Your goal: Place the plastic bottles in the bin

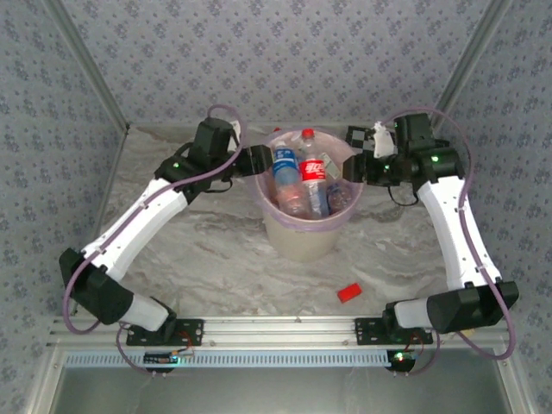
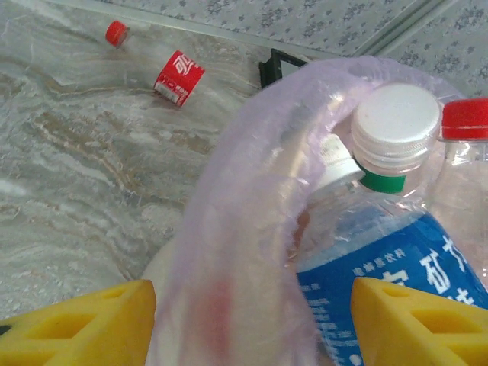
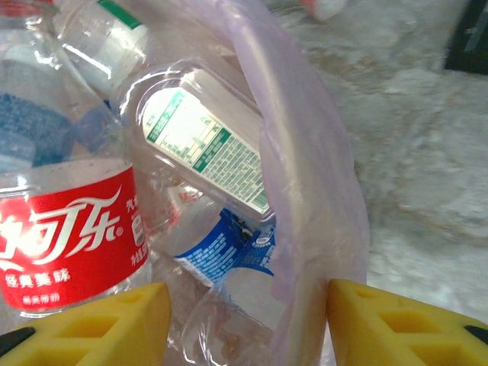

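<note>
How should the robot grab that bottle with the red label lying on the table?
Probably from straight above, pinching across the bottle at its red label, the widest straight stretch. It lies flat on its side on the table, so both long sides are free, while the small red cap offers less hold.

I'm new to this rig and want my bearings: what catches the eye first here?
The cream bin, lined with a pink bag, stands mid-table crammed with plastic bottles. The left gripper and right gripper flank it, each straddling its rim with jaws apart. One stray bottle with a red label lies on the table near the wall, and a small red block lies in front of the bin to the right.
</note>
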`<state>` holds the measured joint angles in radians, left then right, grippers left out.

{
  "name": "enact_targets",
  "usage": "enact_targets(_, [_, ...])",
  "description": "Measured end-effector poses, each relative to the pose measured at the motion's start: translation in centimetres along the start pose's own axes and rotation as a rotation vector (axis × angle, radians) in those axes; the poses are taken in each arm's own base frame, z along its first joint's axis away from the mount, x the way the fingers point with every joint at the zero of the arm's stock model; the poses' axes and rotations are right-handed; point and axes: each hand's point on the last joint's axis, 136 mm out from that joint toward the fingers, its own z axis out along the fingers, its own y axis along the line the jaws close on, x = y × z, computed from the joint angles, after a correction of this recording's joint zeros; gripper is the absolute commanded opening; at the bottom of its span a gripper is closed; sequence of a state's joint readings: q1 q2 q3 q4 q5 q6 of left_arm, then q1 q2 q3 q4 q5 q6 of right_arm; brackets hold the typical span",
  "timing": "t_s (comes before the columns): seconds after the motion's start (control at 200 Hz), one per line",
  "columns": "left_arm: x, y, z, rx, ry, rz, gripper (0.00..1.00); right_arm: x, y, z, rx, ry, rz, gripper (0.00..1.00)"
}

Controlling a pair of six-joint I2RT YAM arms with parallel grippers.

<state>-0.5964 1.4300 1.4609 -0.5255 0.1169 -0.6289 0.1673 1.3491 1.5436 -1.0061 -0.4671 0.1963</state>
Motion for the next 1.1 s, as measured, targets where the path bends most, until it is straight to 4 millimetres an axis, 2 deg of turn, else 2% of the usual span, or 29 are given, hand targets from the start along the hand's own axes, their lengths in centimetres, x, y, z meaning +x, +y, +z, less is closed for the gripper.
enact_targets(0.175, [-0.1, 3.0, -3.9, -0.022, -0.046, -0.074, 0.69, -0.2, 3.6, 2.6, -0.077, 0.009, -0.048, 0.56])
enact_targets(0.28, [-1.6, 6.2, -7.9, -0.056, -0.132, -0.150, 0.70, -0.3, 6.3, 5.1, -0.113, 0.012, -0.083, 0.56])
enact_targets(0.36, [-2.7, 9.1, -11.7, -0.111, -0.219, -0.210, 0.71, -0.3, 8.6, 7.6, -0.140, 0.025, -0.105, 0.57])
enact_targets(0.47, [-3.0, 11.1, -15.6, -0.162, -0.291, -0.254, 0.71, -1.2, 11.9, 10.7, -0.179, 0.031, -0.140, 0.60])
enact_targets(0.555, [-2.3, 12.2, -16.3, -0.198, -0.279, -0.270, 0.71, -2.3, 14.1, 12.2, -0.206, 0.015, -0.173, 0.69])
enact_targets(0.645, [-1.5, 12.7, -16.4, -0.217, -0.253, -0.280, 0.71, -3.4, 15.0, 12.2, -0.214, -0.017, -0.213, 0.77])
enact_targets(0.75, [-0.9, 13.6, -15.5, -0.238, -0.214, -0.293, 0.71, -5.8, 14.6, 10.3, -0.173, -0.090, -0.254, 0.80])
enact_targets(0.81, [-0.3, 14.1, -15.0, -0.251, -0.189, -0.301, 0.71, -7.3, 13.6, 8.7, -0.133, -0.136, -0.271, 0.82])
enact_targets(0.98, [0.4, 14.7, -14.4, -0.263, -0.163, -0.314, 0.69, -10.7, 7.9, 3.8, -0.001, -0.249, -0.262, 0.87])
enact_targets(1.045, [0.7, 14.8, -14.1, -0.264, -0.152, -0.319, 0.68, -11.8, 5.4, 3.2, 0.047, -0.271, -0.260, 0.87])
enact_targets(1.105, [0.9, 15.0, -13.7, -0.265, -0.139, -0.325, 0.67, -12.4, 3.1, 3.6, 0.104, -0.253, -0.265, 0.88])
